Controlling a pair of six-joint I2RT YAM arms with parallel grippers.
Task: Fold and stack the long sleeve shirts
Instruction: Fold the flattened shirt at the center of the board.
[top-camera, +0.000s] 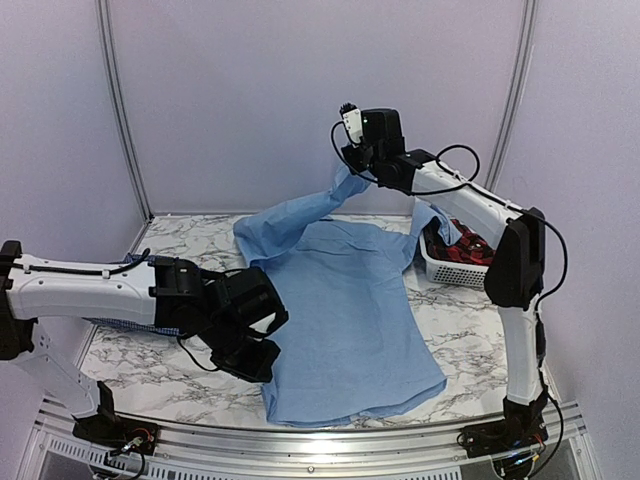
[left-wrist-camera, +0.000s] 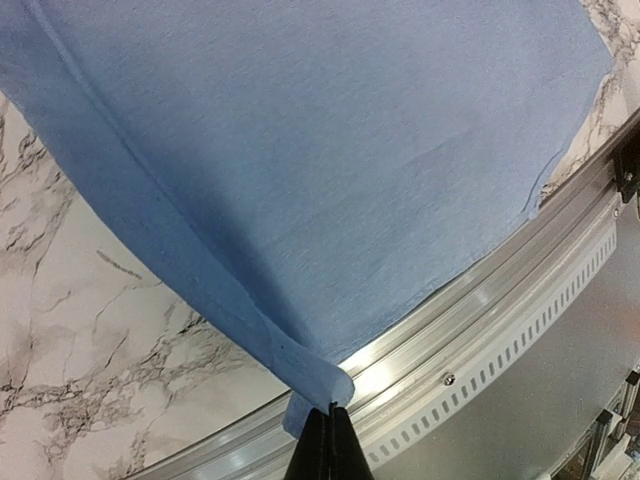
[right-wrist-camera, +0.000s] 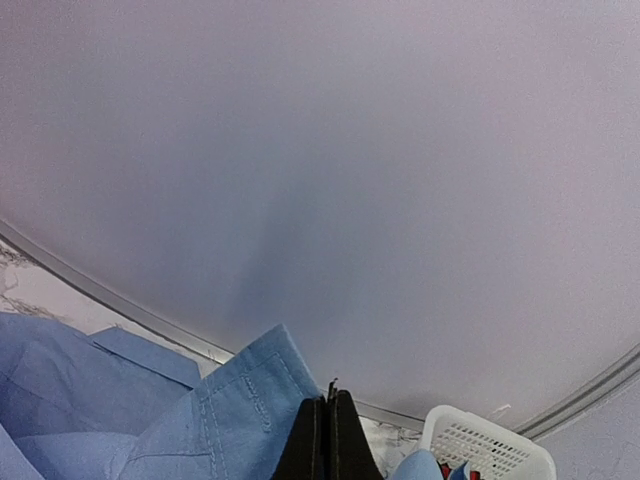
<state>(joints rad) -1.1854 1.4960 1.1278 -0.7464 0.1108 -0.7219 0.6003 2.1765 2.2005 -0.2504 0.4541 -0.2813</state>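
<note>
The light blue shirt (top-camera: 345, 310) lies spread on the marble table, hem toward the front rail. My left gripper (top-camera: 266, 366) is shut on the hem's near left corner (left-wrist-camera: 318, 378), low over the front edge; its tips (left-wrist-camera: 330, 425) pinch the folded cloth. My right gripper (top-camera: 350, 172) is raised at the back, shut on the cuff (right-wrist-camera: 250, 400) of a sleeve that hangs up from the shirt. Its tips (right-wrist-camera: 330, 410) are pressed together. The dark blue checked shirt (top-camera: 118, 324) lies at the left, mostly hidden under my left arm.
A white basket (top-camera: 448, 272) with red cloth stands at the right, behind the right arm; it also shows in the right wrist view (right-wrist-camera: 485, 445). The metal front rail (left-wrist-camera: 480, 300) runs just beyond the hem. White walls close the back and sides.
</note>
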